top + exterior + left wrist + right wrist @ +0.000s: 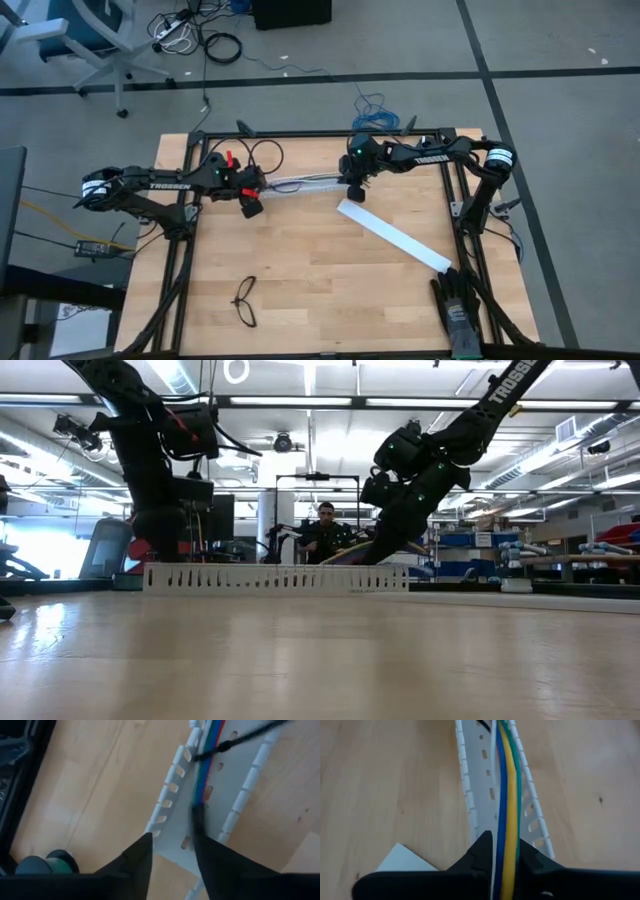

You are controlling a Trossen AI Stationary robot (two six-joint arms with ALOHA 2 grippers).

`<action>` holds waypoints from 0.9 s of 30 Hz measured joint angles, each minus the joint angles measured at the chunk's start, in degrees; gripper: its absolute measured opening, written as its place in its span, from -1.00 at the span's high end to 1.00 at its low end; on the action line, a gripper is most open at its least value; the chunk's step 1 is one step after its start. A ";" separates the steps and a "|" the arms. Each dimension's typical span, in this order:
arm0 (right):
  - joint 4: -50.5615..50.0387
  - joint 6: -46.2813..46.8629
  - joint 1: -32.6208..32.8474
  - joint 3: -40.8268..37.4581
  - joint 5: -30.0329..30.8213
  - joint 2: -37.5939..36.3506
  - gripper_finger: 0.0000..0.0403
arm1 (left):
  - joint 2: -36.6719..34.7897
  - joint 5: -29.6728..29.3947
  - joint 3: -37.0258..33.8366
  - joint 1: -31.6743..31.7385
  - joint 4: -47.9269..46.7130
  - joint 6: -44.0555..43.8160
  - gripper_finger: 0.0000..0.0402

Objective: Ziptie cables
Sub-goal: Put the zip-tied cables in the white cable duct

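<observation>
The cables [506, 795] lie inside a white slotted cable tray [300, 184] at the far side of the wooden table [300, 270], and both arms work at this tray, one at each end.

The right gripper [504, 851] stands over its end of the tray. Its two dark fingers are close together, and the blue, yellow and green wires run straight between them, so it seems to pinch the bundle there, but lightly. In front of this gripper the wires go away along the tray floor, side by side and quite flat.

The left gripper [172, 847] hangs over the other end. Its fingers stand partly apart, with the tray wall and floor visible in the gap; I see nothing held between them. Just in front of it a thin dark strip, probably the ziptie [235, 741], crosses the wires and goes out over the tray wall. If it is already closed in a loop I cannot tell.

My judgement of handling: the wires are light, soft and springy, and they slip easily from a thin grip, so it is better to take the whole bundle together, near the place where the ziptie crosses. The ziptie is very thin and smooth; its free end is the best place to hold.

A flat white strip [392, 234] lies on the table beside the right gripper
</observation>
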 joint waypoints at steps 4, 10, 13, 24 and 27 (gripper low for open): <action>-0.02 0.14 0.02 0.01 0.62 -0.02 0.67 | 0.00 0.63 0.00 -0.02 -1.00 -0.36 0.12; -1.24 -0.15 0.03 0.01 0.70 -0.11 0.58 | -0.13 0.69 0.02 -0.02 -3.08 -1.57 0.10; -3.21 -0.19 -0.10 0.01 1.41 -0.58 0.57 | -0.13 0.73 0.02 -0.02 -3.25 -1.69 0.10; -10.07 -0.72 -1.55 -0.01 2.91 -9.03 0.55 | -0.13 0.83 0.04 -0.07 -1.95 -2.09 0.10; -12.63 -0.78 -1.54 0.01 6.68 -10.55 0.56 | -0.13 0.83 0.04 -0.07 -1.70 -2.41 0.10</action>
